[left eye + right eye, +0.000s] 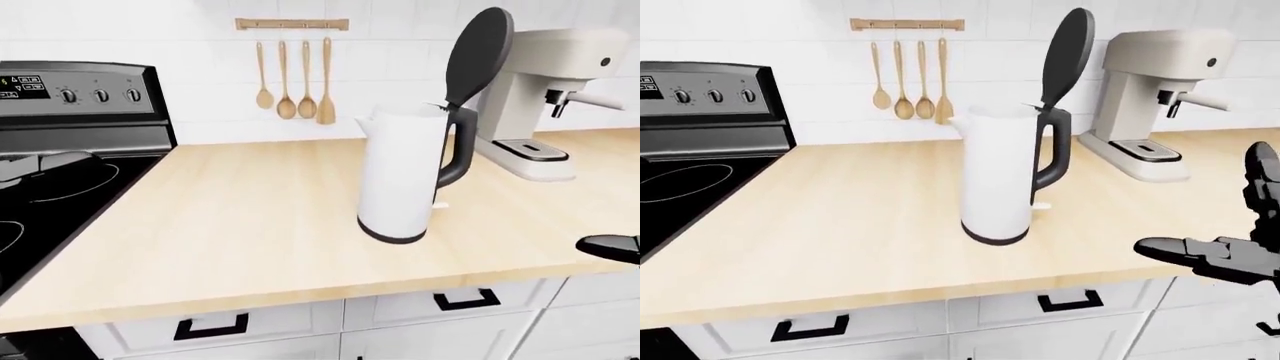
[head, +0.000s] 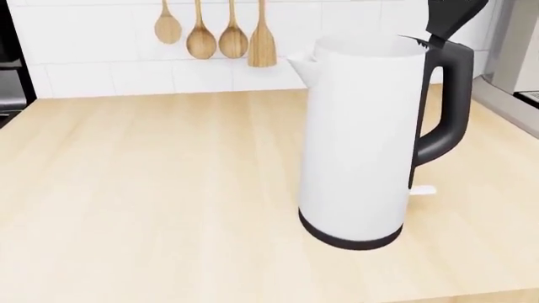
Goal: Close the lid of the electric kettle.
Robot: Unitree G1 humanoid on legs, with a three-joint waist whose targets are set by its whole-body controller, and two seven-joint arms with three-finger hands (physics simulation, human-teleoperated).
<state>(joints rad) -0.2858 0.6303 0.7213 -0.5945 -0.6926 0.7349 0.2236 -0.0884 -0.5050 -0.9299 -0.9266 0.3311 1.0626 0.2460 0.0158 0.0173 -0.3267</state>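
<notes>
A white electric kettle (image 1: 402, 174) with a black handle (image 1: 458, 150) stands upright on the wooden counter (image 1: 240, 225). Its black lid (image 1: 478, 54) is swung up, standing nearly vertical above the handle; it also shows in the right-eye view (image 1: 1066, 54). My right hand (image 1: 1225, 240) is at the right edge of the right-eye view, low and well to the right of the kettle, with fingers spread and empty. Only a fingertip of it shows in the left-eye view (image 1: 610, 246). My left hand shows in part at the left edge of the left-eye view, over the stove.
A black stove (image 1: 60, 172) sits at the left. A beige coffee machine (image 1: 545, 97) stands right of the kettle against the wall. Wooden spoons (image 1: 295, 82) hang on a rail. White drawers with black handles (image 1: 465, 301) lie below the counter edge.
</notes>
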